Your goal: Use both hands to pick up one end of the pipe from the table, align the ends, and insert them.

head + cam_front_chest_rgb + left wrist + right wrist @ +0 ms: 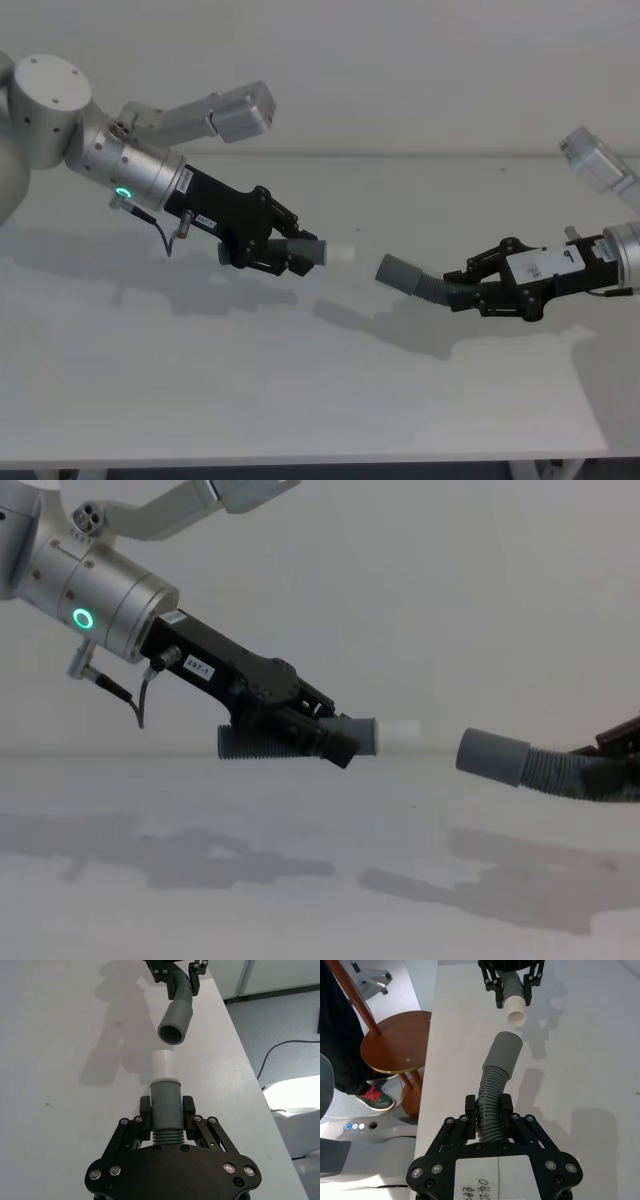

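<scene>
Above table, both pieces held off the surface, shadows beneath.
Left gripper: fingers pinching the stub at its grey cuff; ribbed tail pokes out behind.
Right gripper: fingers pinching the hose on its ribs, behind the cuff.
White tip: faces the hose cuff, near but apart; a gap shows between them.
Alignment: from the left wrist view the cuff mouth sits slightly off the tip's line and is tilted.
Step in hand (judged): align, then insert.
To do well: level the cuff so its bore looks straight at the tip, close the gap slowly along one axis, keep both grips firm; the flexible hose may sag.
Count: grippers 2; pipe pieces 2; white tips 1; open cuffs 1.
</scene>
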